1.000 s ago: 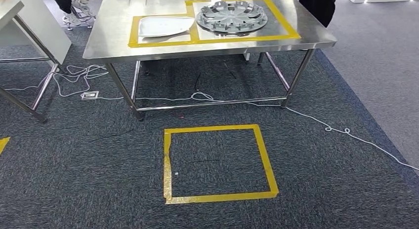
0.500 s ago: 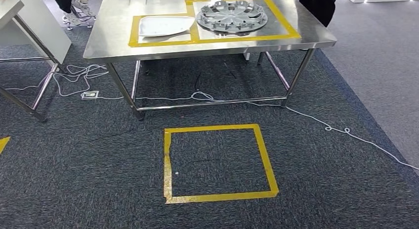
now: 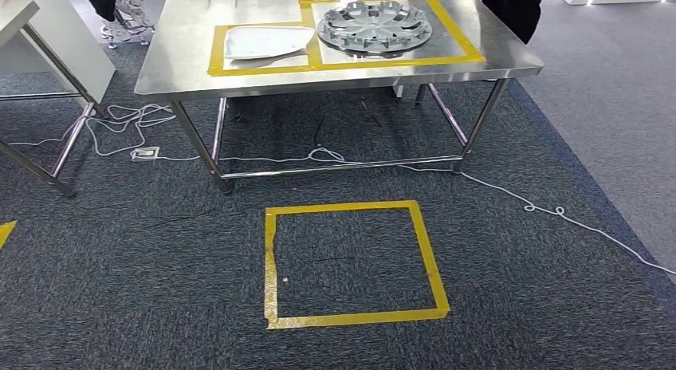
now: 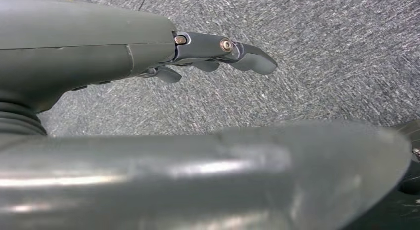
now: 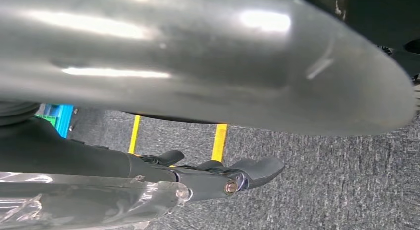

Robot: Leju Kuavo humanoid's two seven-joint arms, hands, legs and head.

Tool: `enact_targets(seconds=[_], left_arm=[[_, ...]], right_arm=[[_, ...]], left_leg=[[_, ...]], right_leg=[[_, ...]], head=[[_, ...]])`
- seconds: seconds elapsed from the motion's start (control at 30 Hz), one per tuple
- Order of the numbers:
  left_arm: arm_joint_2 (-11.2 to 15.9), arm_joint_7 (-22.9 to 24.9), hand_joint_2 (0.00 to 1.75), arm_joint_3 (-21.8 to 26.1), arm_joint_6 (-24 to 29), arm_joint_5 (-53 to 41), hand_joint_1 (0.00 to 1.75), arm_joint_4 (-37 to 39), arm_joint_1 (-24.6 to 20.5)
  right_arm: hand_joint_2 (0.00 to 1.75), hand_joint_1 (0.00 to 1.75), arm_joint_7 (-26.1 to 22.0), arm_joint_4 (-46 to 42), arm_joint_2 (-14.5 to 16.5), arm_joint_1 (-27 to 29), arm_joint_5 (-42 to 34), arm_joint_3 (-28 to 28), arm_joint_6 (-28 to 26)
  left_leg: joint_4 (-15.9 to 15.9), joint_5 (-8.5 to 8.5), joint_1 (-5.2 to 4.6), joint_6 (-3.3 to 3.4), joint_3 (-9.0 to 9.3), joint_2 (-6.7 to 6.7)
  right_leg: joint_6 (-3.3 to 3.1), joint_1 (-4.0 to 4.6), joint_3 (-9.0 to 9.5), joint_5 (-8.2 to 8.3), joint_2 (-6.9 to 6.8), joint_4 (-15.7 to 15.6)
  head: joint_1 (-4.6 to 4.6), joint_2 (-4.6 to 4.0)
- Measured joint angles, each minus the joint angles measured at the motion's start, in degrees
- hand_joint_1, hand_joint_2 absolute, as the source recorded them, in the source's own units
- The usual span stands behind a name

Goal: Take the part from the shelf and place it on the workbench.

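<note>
The steel workbench stands ahead of me in the head view. On it, inside yellow tape outlines, lie a round silver wheel cover and, to its left, a flat white part. My left hand hangs over grey carpet with its fingers stretched out and nothing in them. My right hand also hangs above the carpet, fingers extended and holding nothing.
A yellow tape square marks the carpet in front of the workbench. White cables trail across the floor under the bench and off to the right. Another table's legs stand at the left. People's legs show behind the bench.
</note>
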Motion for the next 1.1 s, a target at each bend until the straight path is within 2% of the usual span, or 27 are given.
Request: enact_targets(seconds=[1.1], left_arm=[[0.09,0.0,0.0,0.0,0.07,-0.07,0.0,0.0,0.0]], right_arm=[[0.0,0.0,-0.83,0.0,0.0,0.01,-0.19,0.0,0.23]], left_leg=[[0.0,0.01,0.0,-0.01,-0.01,0.0]], right_leg=[[0.0,0.0,-0.01,0.0,0.0,0.0]], head=[[0.0,0.0]])
